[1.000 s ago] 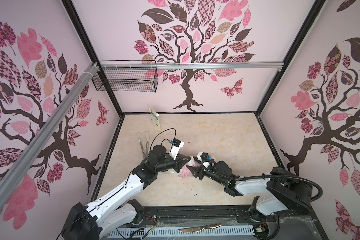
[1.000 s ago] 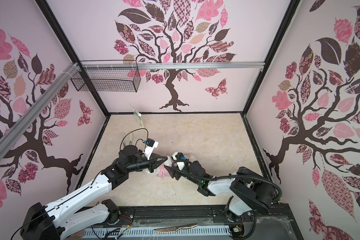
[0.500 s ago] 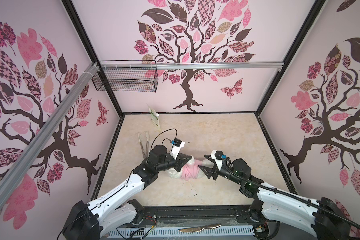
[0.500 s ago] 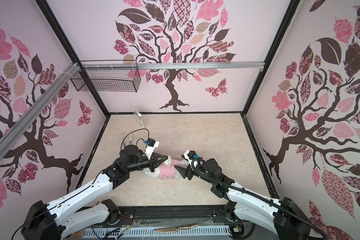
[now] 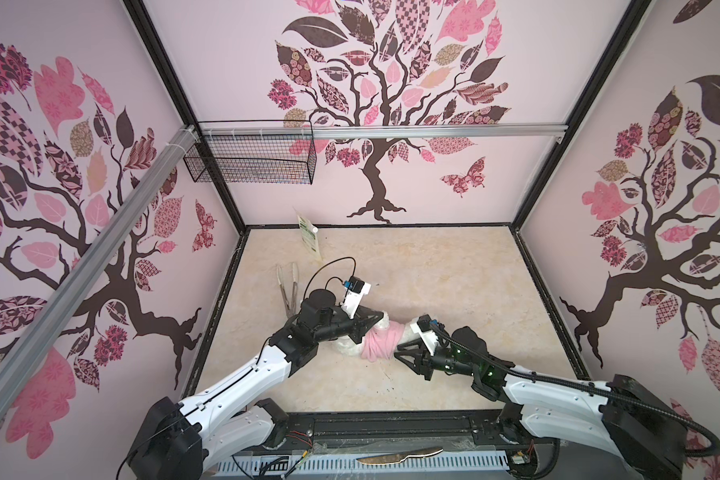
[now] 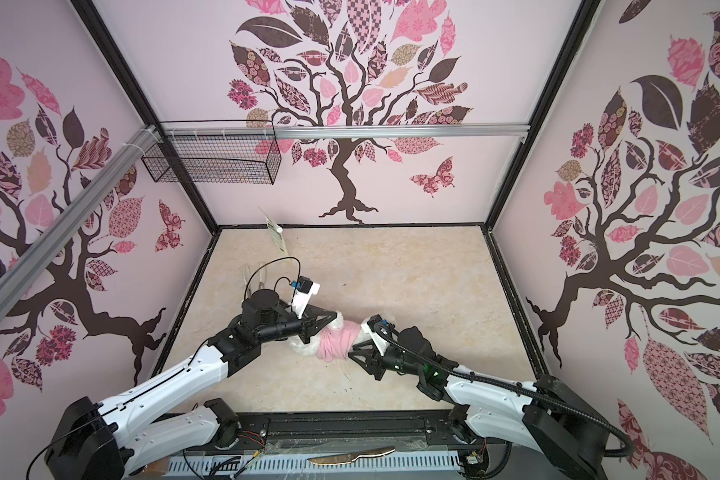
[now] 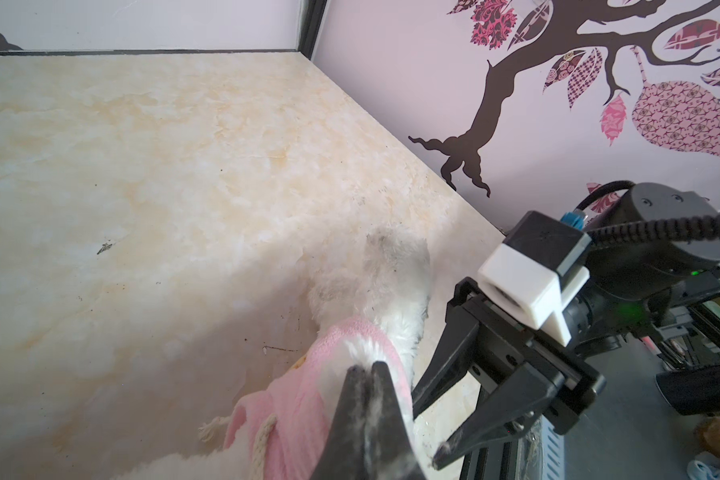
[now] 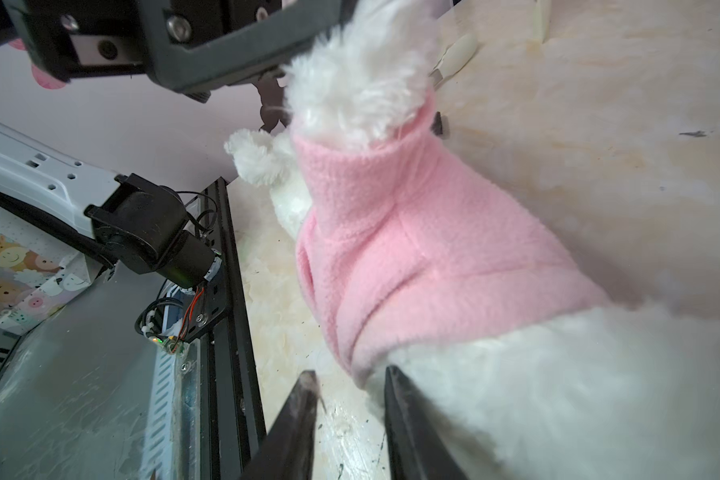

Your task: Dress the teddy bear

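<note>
- In both top views the left arm rises from the front left corner and slants toward the middle of the counter, its wrist level and pointing right.
- The left wrist view shows the left gripper up close. Its jaws are pressed together on a tuft of the teddy bear's white fur at an opening of the pink hoodie, beside a drawstring.
- The bear lies mid-counter between the grippers with the hoodie around its middle. Its face shows in no view.
- The right wrist view shows the right gripper with its jaws apart, the tips at the hoodie's hem and bare counter between them.
- The right arm stretches low from the front right, pointing left.
</note>
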Controlling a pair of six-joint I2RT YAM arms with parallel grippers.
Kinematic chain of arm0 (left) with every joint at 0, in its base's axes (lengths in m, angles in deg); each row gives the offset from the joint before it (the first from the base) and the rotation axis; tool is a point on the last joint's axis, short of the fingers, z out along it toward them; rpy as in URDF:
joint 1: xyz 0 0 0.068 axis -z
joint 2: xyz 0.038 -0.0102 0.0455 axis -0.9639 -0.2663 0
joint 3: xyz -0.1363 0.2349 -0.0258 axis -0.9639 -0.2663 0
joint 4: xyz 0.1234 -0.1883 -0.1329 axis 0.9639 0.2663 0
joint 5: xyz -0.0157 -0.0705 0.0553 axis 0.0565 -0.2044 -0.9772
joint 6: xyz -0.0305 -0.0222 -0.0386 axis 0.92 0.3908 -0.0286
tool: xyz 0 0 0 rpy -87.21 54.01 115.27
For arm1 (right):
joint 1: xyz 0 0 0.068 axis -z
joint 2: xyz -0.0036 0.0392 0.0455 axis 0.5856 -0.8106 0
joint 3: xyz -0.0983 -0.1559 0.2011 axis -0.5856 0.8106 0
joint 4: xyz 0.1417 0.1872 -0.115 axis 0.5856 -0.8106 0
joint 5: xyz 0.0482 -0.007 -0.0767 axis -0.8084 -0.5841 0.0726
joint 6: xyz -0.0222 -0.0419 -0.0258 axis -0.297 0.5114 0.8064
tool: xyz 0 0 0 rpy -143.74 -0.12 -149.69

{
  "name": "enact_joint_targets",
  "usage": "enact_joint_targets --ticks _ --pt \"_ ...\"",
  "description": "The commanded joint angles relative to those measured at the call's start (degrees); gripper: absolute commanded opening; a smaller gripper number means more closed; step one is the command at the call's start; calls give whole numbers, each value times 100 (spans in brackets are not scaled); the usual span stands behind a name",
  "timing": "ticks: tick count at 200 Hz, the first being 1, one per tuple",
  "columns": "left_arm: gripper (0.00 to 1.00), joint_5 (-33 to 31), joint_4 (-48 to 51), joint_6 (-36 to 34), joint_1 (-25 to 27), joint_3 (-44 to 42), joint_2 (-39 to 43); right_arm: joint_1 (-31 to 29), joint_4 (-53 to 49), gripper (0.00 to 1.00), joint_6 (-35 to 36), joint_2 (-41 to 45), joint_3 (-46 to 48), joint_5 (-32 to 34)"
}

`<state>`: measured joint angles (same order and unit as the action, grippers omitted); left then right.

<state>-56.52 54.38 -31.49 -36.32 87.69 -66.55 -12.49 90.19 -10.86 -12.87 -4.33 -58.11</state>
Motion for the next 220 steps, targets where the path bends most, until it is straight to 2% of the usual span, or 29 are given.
enact_joint_targets --ticks 1,69,121,141,169,189,211,220 --pt "0 18 -289 5 -5 -48 -22 -14 644 28 -274 -293 28 182" --pt "0 72 -291 28 15 -62 -58 -13 1327 22 -562 -1072 -207 181" --pt "0 38 -318 74 35 -82 -121 -16 2056 22 -1190 -1370 -227 87" --pt "0 -6 -291 65 35 -75 -112 -19 2160 22 -1357 -1357 -175 176" --pt "0 -14 -293 80 47 -76 -82 -27 1862 20 -1421 -1368 -172 663" --pt "0 -22 -291 91 47 -81 -62 -29 1815 15 -1418 -1431 -142 943" --pt "0 -96 -212 21 46 -87 -13 -30 1856 0 -1403 -1392 -80 1026" --pt "0 -158 -143 -66 44 -83 29 -27 1834 0 -1349 -1291 -35 1018"
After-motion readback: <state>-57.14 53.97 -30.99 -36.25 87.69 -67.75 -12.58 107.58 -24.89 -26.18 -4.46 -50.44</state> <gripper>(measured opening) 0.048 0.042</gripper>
